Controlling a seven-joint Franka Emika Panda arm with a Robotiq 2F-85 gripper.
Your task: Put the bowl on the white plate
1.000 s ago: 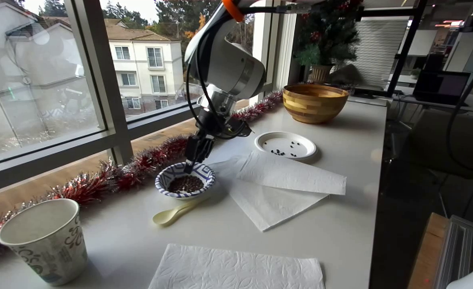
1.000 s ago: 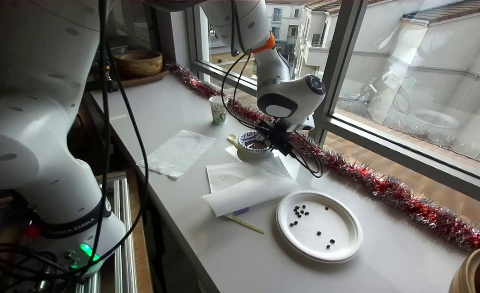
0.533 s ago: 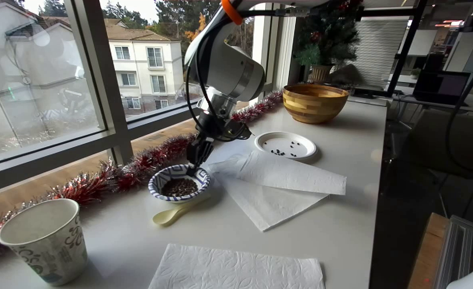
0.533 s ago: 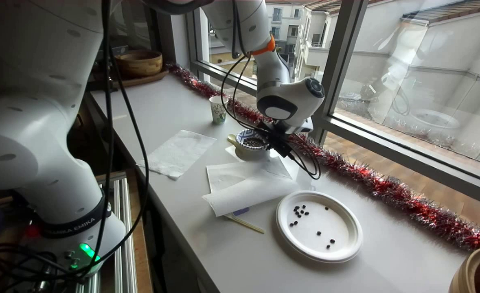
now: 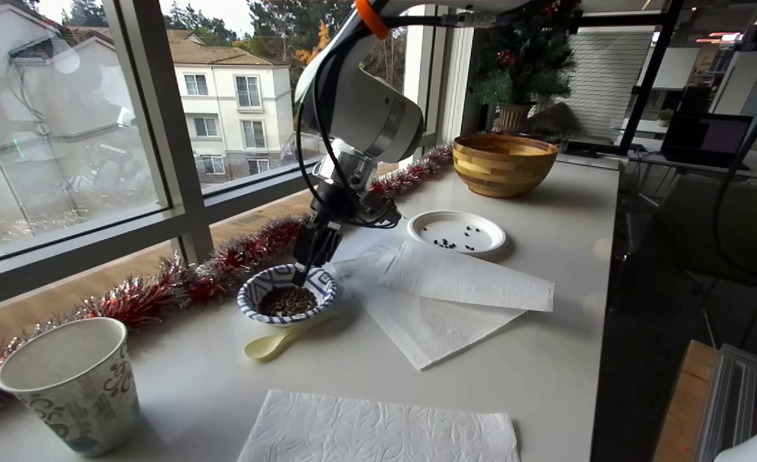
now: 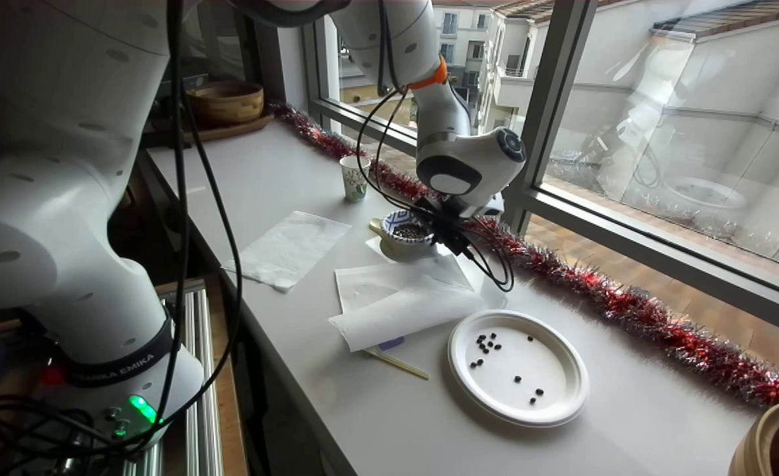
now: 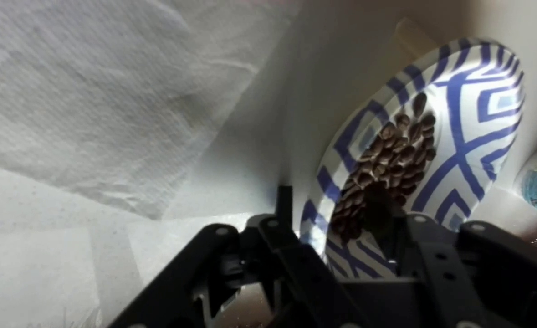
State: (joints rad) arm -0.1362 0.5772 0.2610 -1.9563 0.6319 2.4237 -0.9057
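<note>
The table (image 5: 551, 359) ran along a window, its nearest edge cut off in both exterior views. The arm (image 5: 365, 109) reached over it, cut off at the top. Tinsel (image 6: 627, 311) lined the window edge, hidden for a stretch behind the arm. A wooden bowl (image 5: 505, 167) stood toward the far edge. One napkin (image 5: 378, 430) was cut off at the bottom in an exterior view; a folded napkin (image 6: 409, 304) lay between bowl and plate (image 6: 521, 360). The bowl (image 7: 464, 155) was by the window edge, well apart from the plate; how its base met the table was hard to see. The gripper (image 7: 331, 196) was released, fingers parted astride the rim, the inner one blurred. The cup (image 5: 70, 385), also by the window edge, showed only partly in the wrist view. The spoon (image 6: 378, 228) lay beside the bowl, its handle partly hidden. A purple thing (image 6: 391, 344), partly under the folded napkin, could not be made out. Beans (image 7: 406, 154) lay in the bowl, some covered by the inner finger, and dotted the plate.
</note>
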